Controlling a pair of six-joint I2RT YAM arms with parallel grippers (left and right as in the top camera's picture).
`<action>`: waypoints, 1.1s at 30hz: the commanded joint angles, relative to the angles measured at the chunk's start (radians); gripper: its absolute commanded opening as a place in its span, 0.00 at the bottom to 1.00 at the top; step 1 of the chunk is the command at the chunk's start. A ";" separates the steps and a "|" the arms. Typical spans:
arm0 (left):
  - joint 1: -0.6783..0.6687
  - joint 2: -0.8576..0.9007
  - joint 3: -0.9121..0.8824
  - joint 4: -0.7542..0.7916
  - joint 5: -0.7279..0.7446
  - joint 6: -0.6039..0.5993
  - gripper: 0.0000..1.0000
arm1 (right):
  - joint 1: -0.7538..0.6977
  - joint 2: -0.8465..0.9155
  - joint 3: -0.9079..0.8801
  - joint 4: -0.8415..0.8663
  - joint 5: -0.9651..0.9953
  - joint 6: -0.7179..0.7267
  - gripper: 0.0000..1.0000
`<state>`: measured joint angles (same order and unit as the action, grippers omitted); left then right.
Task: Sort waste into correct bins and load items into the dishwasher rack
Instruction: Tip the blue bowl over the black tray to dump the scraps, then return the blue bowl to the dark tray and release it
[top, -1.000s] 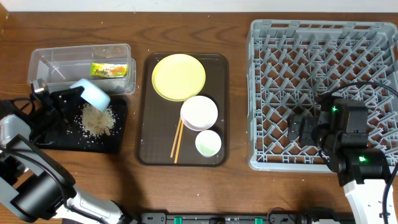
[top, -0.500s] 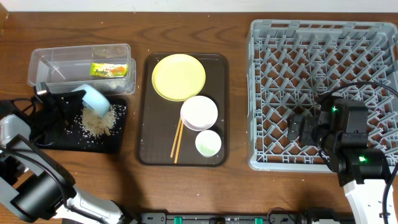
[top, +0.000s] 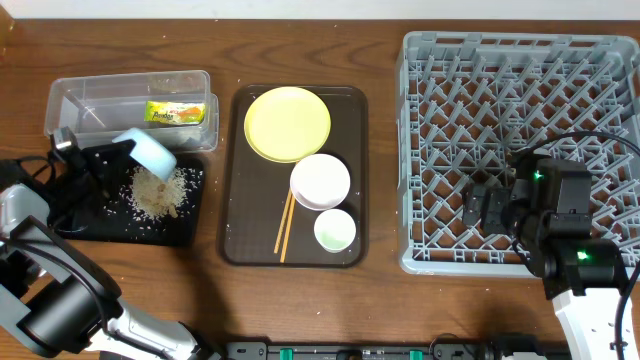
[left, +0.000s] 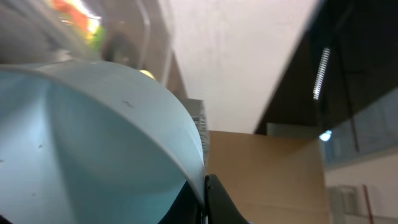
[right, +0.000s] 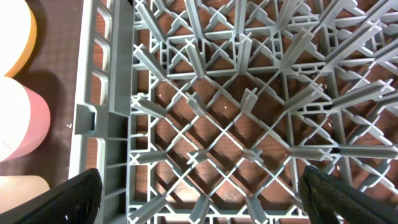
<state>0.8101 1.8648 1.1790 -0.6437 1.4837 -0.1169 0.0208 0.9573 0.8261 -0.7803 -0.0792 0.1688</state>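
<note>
At the left end of the bench (top: 380, 300), the light blue bowl (top: 148, 152) is held by its rim in the left hand (top: 118, 152), which is clamped narrowly on it. The bowl is tipped on its side over the black tray (top: 160, 232), and in the left wrist view its pale inner wall (left: 93, 137) fills most of the frame with no food seen clinging to it. A heap of whitish rice scraps (top: 155, 193) lies on the black tray just under the bowl's mouth, so the scraping of food waste is judged to be nearly finished. The yellow-green wrapper (top: 175, 112) is found inside the clear box (top: 80, 100), so that part of the sorting appears done.

Loading has not been started. The grey dishwasher rack (top: 430, 150) is seen bare of dishes in both the overhead and right wrist views. The right hand (top: 490, 207) is held over the rack's near-left part, spread wide and carrying nothing.

On the brown serving tray (top: 240, 240), the yellow plate (top: 287, 123), white bowl (top: 320, 181), small white cup (top: 334, 231) and wooden chopsticks (top: 285, 225) are left to be moved. The blue bowl is also to be racked once emptied.
</note>
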 joint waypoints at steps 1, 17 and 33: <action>0.003 0.002 0.022 -0.003 -0.092 -0.068 0.06 | 0.013 -0.008 0.024 0.001 -0.008 0.010 0.99; -0.005 0.000 0.023 -0.003 0.012 -0.036 0.06 | 0.013 -0.008 0.024 0.001 -0.008 0.010 0.99; -0.191 -0.198 0.024 -0.075 -0.114 0.008 0.06 | 0.013 -0.008 0.024 -0.001 -0.007 0.010 0.99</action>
<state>0.6758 1.7554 1.1790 -0.6983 1.4826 -0.1284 0.0208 0.9573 0.8261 -0.7815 -0.0792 0.1688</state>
